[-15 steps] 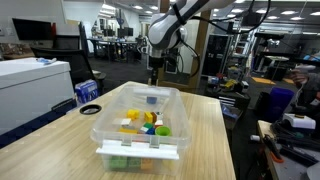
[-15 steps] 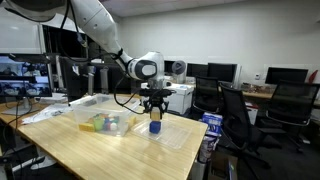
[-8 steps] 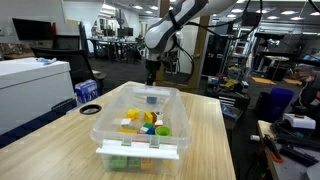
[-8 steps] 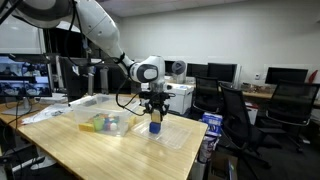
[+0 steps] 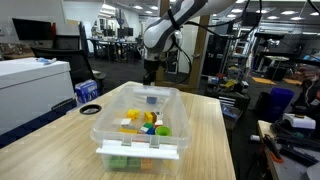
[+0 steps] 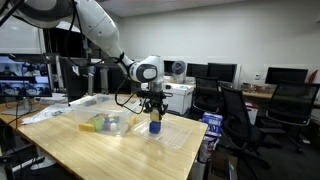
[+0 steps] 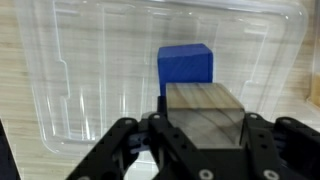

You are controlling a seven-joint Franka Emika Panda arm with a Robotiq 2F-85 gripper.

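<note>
Wooden block (image 7: 205, 115) is clamped between the jaws of the gripper (image 6: 153, 110), so it's a proper grasp, nothing loose. It hangs over a clear plastic lid (image 7: 60, 70) lying flat on the table (image 5: 40, 140), and the only thing on that lid is a blue block (image 7: 186, 65), sitting just behind and under the wooden one in the wrist view. Can't tell whether the two blocks touch. Next to the lid there's a clear bin (image 5: 105, 128) with a heap of coloured blocks (image 5: 145, 124) in it: yellow, green, a bit of orange. In both exterior views the arm comes straight down over the lid, not over the bin.
</note>
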